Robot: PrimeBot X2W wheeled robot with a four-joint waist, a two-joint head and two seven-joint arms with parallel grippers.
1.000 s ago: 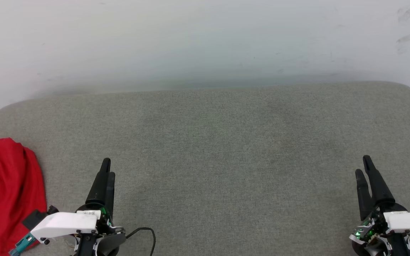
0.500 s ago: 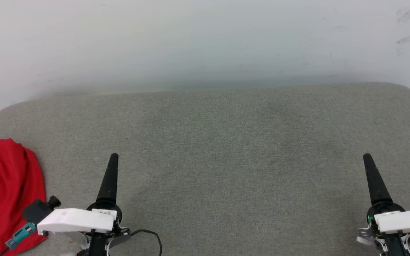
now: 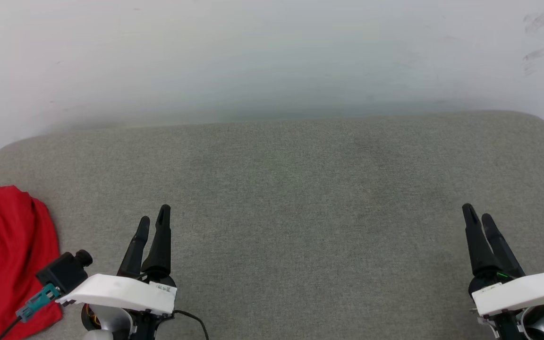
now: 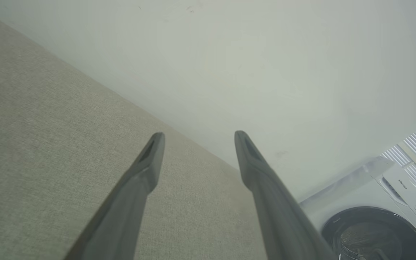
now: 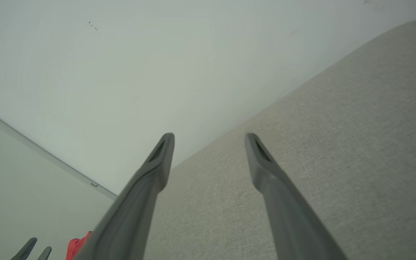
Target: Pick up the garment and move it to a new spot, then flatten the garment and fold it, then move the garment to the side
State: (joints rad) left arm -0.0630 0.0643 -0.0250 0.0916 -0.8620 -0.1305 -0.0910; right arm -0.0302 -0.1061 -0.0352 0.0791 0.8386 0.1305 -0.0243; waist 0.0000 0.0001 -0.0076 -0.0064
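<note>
Pickup looks unstarted: garment (image 3: 12, 255) bunched near-left on grey cushion (image 3: 300, 189), left gripper (image 3: 154, 213) and right gripper (image 3: 476, 212) both wide, empty; next, left gripper must reach left onto it.

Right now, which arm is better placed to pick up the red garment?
Left, probably. The left gripper is open beside the red garment; the right gripper sits at the far side of the grey fabric surface.

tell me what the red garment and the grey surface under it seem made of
Garment: soft, thin matte cloth, probably knit; it slumps in loose folds. Grey surface: matte woven upholstery, going by its fine speckled weave; rounded corners suggest padding.
</note>
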